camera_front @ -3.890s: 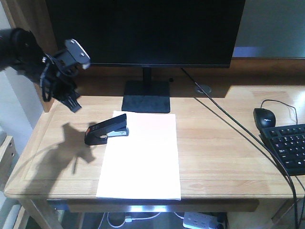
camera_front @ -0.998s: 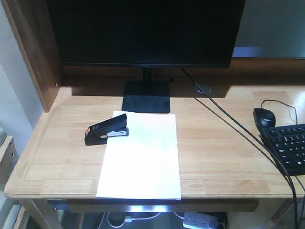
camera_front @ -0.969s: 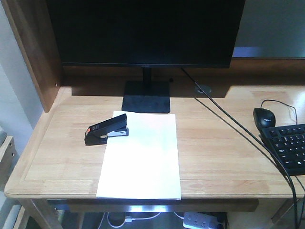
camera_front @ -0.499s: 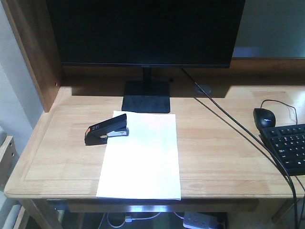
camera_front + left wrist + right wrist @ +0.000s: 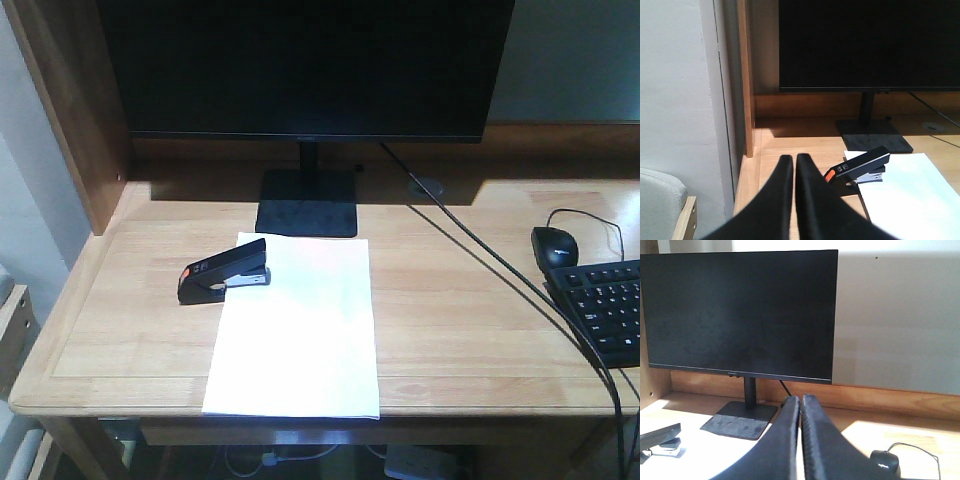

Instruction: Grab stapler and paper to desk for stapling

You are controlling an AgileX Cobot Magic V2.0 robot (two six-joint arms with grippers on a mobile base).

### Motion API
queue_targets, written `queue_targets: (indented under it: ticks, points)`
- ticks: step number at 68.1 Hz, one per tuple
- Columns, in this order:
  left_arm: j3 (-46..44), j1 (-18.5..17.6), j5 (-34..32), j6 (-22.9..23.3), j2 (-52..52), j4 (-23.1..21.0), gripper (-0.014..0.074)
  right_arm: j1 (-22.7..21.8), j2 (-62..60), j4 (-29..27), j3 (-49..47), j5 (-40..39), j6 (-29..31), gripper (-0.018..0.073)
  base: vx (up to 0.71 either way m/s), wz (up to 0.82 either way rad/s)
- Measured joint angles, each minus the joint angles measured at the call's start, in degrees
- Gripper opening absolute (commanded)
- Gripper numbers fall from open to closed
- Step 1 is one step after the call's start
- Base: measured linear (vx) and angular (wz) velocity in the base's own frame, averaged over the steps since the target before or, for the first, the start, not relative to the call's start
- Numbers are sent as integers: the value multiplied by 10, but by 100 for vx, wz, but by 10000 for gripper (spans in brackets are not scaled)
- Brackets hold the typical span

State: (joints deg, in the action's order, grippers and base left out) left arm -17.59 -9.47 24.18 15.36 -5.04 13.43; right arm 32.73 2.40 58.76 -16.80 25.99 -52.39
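Overlapping the paper (image 5: pixel 295 325), the stapler (image 5: pixel 222 271) (front end in view).

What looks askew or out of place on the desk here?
Nothing is damaged or spilled. The stapler sits at an angle, its mouth over the far left corner of the paper, which lies flat and slightly skewed on the desk.

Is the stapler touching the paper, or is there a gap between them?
Touching. In the front-facing view the stapler lies with its right end on the top left corner of the paper; the left wrist view shows the same overlap.
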Motion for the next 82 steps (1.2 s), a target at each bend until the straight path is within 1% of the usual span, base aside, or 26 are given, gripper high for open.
queue_targets:
  ticks: [10,17,22,26,33,38,44,52,56,59,74,82]
  points:
    - [0,4,1,-8,16,-6,-6,0,0,0,0,0,0,-10,0,0]
    - [10,25,0,-28,36,-8,-6,0,0,0,0,0,0,-10,0,0]
    - [30,45,-6,-47,47,-19,-6,0,0,0,0,0,0,-10,0,0]
    - [49,59,-16,-74,53,-38,-6,0,0,0,0,0,0,-10,0,0]
    - [90,76,-36,-129,58,-91,-6,0,0,0,0,0,0,-10,0,0]
    - [119,80,-55,-147,58,-119,-6,0,0,0,0,0,0,-10,0,0]
    - [148,80,-85,-147,58,-134,-6,0,0,0,0,0,0,-10,0,0]
    - [183,80,-134,-135,58,-134,-6,0,0,0,0,0,0,-10,0,0]
    - [190,80,-162,-127,58,-138,-6,0,0,0,0,0,0,-10,0,0]
    - [190,80,-171,-126,58,-139,-6,0,0,0,0,0,0,-10,0,0]
    - [190,80,-180,-126,58,-139,-6,0,0,0,0,0,0,-10,0,0]
    - [190,80,-170,-126,58,-139,-6,0,0,0,0,0,0,-10,0,0]
